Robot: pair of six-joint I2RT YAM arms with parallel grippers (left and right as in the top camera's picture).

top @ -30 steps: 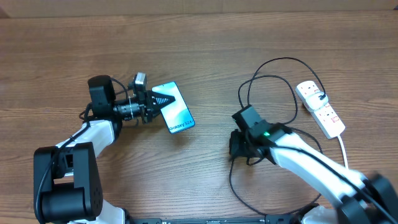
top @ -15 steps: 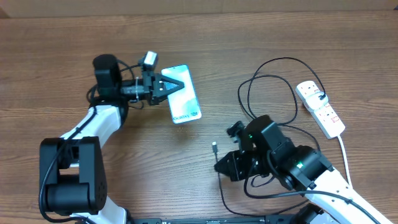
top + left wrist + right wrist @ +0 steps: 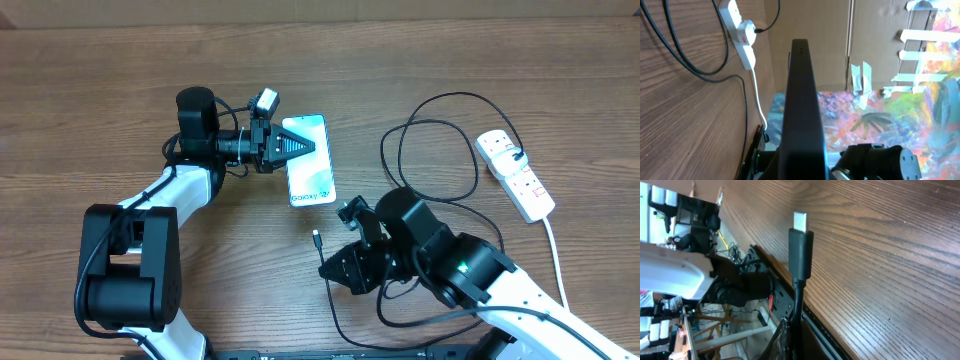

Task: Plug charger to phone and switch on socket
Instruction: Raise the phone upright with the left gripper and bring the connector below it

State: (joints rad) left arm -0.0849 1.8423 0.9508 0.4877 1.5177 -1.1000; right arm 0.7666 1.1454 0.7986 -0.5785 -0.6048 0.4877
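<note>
The phone (image 3: 310,165) has a light blue screen and is held off the table by my left gripper (image 3: 285,147), which is shut on its upper end. In the left wrist view the phone (image 3: 800,110) shows edge-on as a dark bar. My right gripper (image 3: 335,262) is shut on the charger cable just behind its connector tip (image 3: 317,238), which points toward the phone's lower end, a short gap away. The connector (image 3: 801,247) stands upright in the right wrist view. The black cable (image 3: 430,150) loops back to the white power strip (image 3: 515,175) at the right.
The power strip's white cord (image 3: 553,250) runs down the right side toward the table's front edge. Cable loops lie between my right arm and the strip. The strip and cable also show in the left wrist view (image 3: 737,30).
My left gripper has carried the phone rightward and turned it more upright. My right gripper has lifted the connector and moved left toward the phone.
</note>
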